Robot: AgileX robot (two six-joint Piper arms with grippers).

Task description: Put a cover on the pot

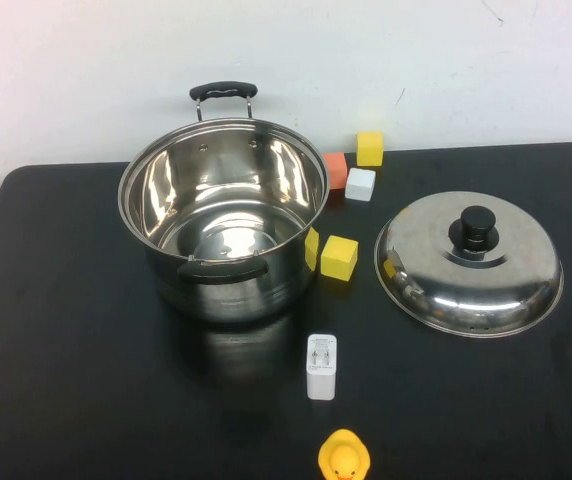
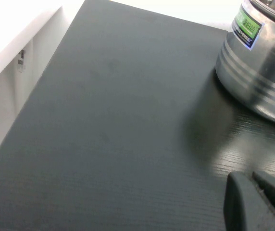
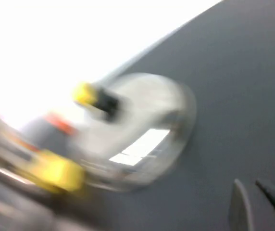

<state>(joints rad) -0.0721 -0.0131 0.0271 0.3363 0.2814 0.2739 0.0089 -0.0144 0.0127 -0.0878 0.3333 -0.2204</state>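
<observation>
An open steel pot [image 1: 228, 292] with black handles stands left of centre on the black table. Its wall also shows in the left wrist view [image 2: 258, 72]. The steel lid [image 1: 436, 262] with a black knob [image 1: 478, 226] lies knob-up on the table to the pot's right. It appears blurred in the right wrist view [image 3: 142, 125]. My left gripper [image 2: 247, 177] is shut and empty, low over the table beside the pot. My right gripper [image 3: 248, 184] is slightly open and empty, short of the lid. Neither arm shows in the high view.
Yellow blocks [image 1: 338, 257], [image 1: 369, 148], an orange block [image 1: 334, 170] and a white block [image 1: 360, 184] lie between the pot and the lid. A white charger [image 1: 321, 366] and a yellow duck [image 1: 344, 458] sit in front. The table's left edge [image 2: 56, 53] is near.
</observation>
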